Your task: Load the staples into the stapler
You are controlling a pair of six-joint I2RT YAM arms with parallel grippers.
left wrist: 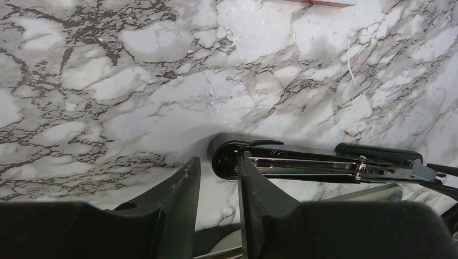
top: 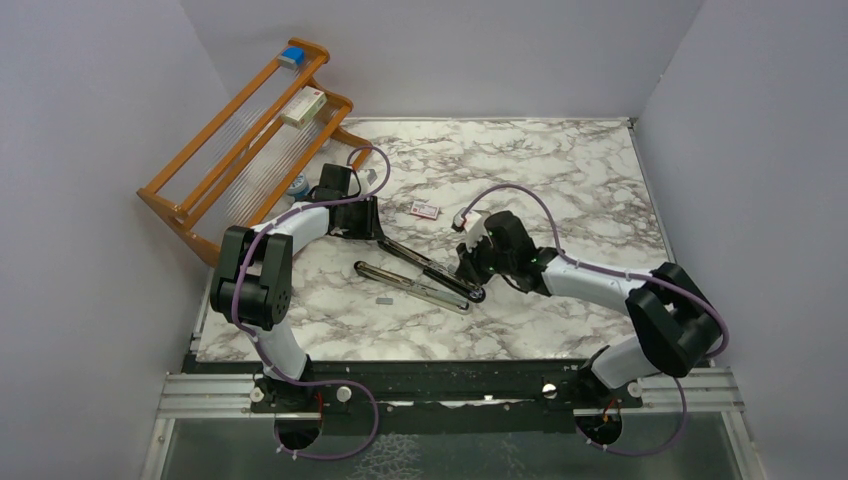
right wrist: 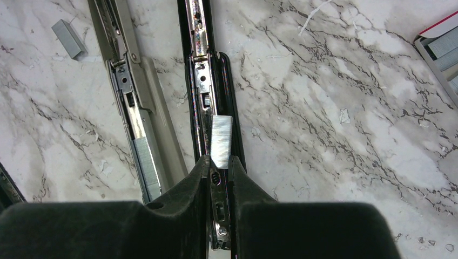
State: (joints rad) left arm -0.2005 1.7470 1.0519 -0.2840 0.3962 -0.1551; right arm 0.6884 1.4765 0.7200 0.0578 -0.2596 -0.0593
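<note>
r gripper (right wrist: 219, 162) w/ staples (right wrist: 222, 137) over stapler (right wrist: 201, 81)

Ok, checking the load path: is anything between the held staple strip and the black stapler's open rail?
Nothing visible: the staple strip in the right gripper sits right beside the exposed rail of the stapler.

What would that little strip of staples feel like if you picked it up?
The staples look tiny beside the stapler, so probably very light. The fine ridges suggest many thin wires joined, so the strip might snap. Shiny metal may be slippery.
</note>
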